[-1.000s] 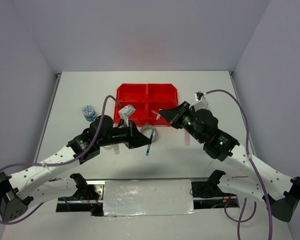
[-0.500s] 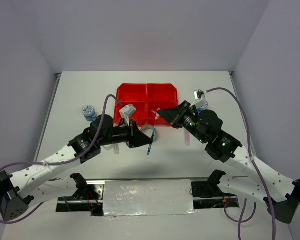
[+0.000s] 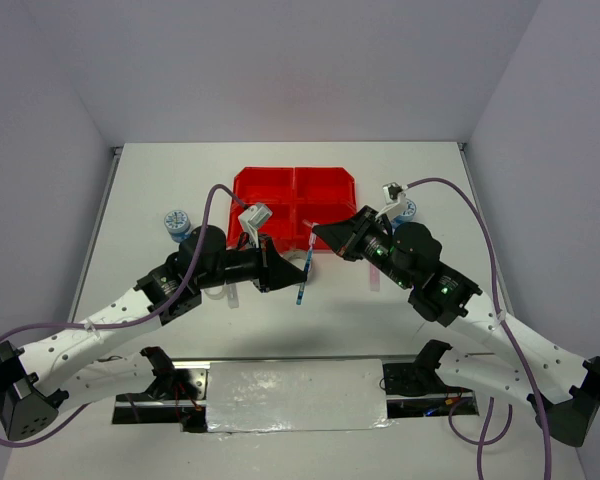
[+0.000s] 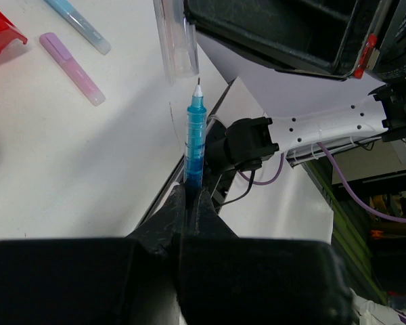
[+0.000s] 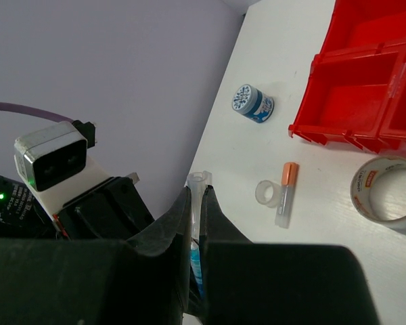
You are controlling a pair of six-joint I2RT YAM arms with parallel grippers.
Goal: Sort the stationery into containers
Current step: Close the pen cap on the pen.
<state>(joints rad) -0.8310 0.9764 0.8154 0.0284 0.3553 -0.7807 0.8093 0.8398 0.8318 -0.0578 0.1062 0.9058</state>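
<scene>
The left gripper [image 4: 189, 198] is clenched on a thin blue pen [image 4: 195, 139]. The pen is a slim barrel of translucent blue plastic, banded along its length and tapering to a fine white tip, and its middle is pinched between the black fingers. Its long axis runs crosswise to the fingers. In the overhead view it lies roughly near-to-far above the white table [image 3: 180, 170], just in front of the red tray [image 3: 270, 195], tip toward the tray. The right gripper [image 5: 197, 198] grasps a clear cap [image 4: 176, 40], a glossy see-through tube (some blue shows low between the fingers). The pen's tip stops just short of the cap, slightly to one side and not touching. The tray is glossy moulded plastic with four rectangular bays and cut corners. Near it on the table lie a silvery tape ring [image 5: 386, 194], a small clear ring [image 5: 268, 193] and, just beside that, an orange-capped stub [image 5: 286, 193].
</scene>
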